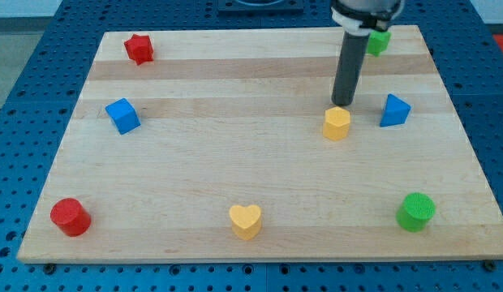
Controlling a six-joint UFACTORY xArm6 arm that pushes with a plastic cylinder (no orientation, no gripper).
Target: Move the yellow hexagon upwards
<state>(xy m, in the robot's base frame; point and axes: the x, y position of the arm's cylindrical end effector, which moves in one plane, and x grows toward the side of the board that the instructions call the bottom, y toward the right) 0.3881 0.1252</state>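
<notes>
The yellow hexagon (337, 123) sits on the wooden board (235, 162) right of the middle. My tip (341, 105) stands just above the hexagon's top edge in the view, touching it or nearly so. The dark rod rises from there to the view's top.
A blue triangular block (394, 110) lies right of the hexagon. A green block (378, 41) sits at the top right, partly behind the rod's mount. A red star (139, 49), blue cube (122, 115), red cylinder (70, 216), yellow heart (245, 220) and green cylinder (415, 211) lie elsewhere.
</notes>
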